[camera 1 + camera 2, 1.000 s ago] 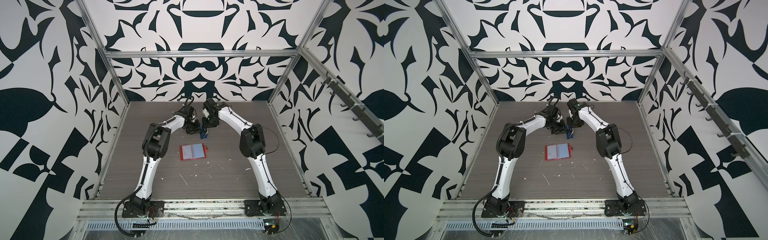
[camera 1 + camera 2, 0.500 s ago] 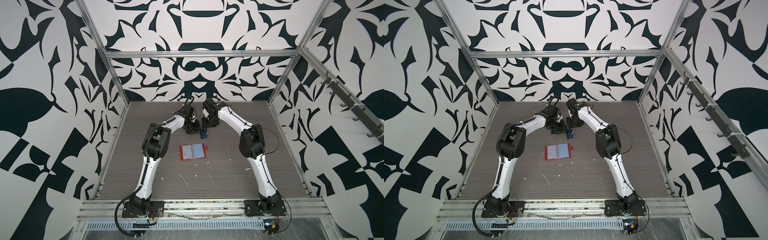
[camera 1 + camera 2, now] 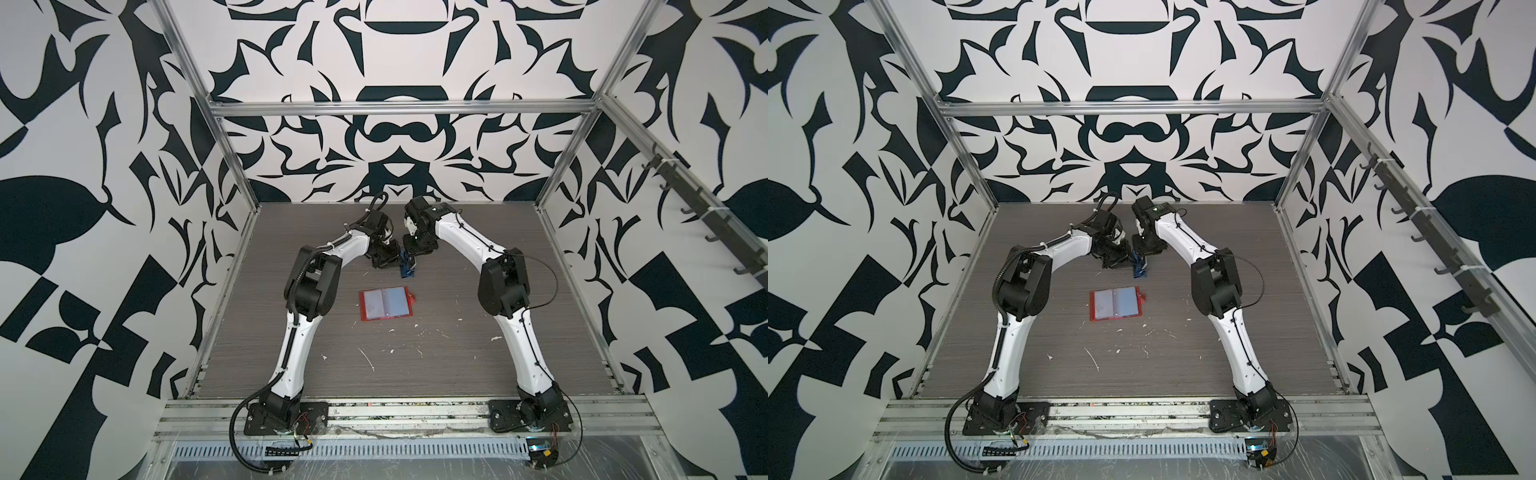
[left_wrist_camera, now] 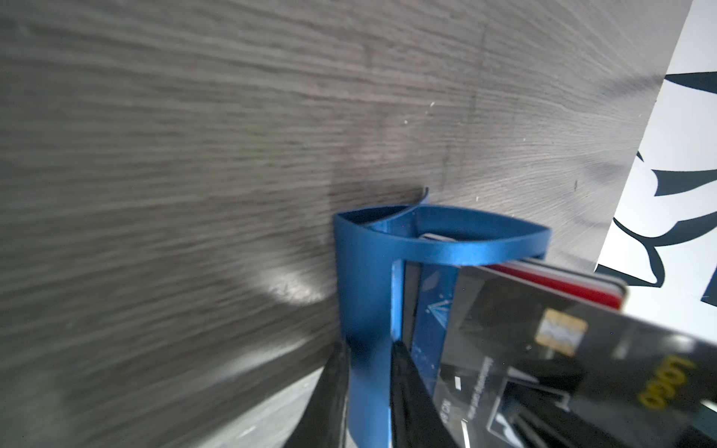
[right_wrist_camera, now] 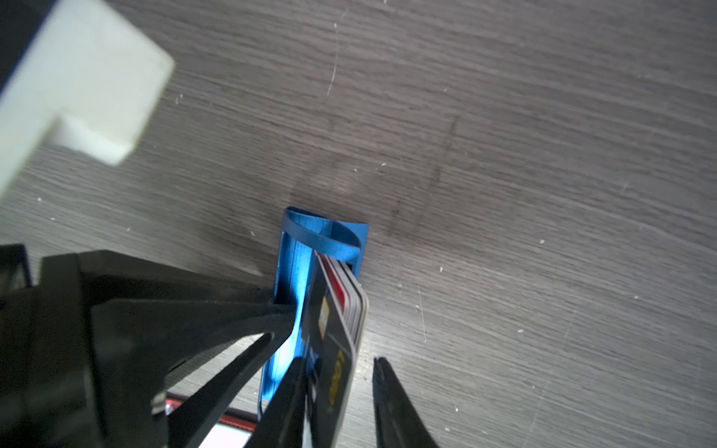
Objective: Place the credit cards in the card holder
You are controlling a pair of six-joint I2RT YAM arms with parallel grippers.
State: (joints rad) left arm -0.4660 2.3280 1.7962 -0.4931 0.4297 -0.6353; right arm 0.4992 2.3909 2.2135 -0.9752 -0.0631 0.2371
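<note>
**Cards still racked**

Nothing has visibly moved since a second ago. My left tool [image 4: 368, 349] pinches the blue rack [image 4: 361, 279] by its wall. My right tool [image 5: 338, 360] straddles the credit cards [image 5: 349, 306], jaws open, gripping nothing. The card holder [image 3: 385, 303] lies open, well apart from both tools; every insertion remains.

One red card holder [image 3: 387, 303], open, with two clear sleeve pages [image 3: 374, 303] showing. One blue rack [image 4: 364, 279]. Credit cards [image 5: 341, 329] in it: one dark, one blue, one red, at least one white; exact total not countable. Two arms: left arm [image 3: 309, 286], right arm [image 3: 505, 286].
</note>
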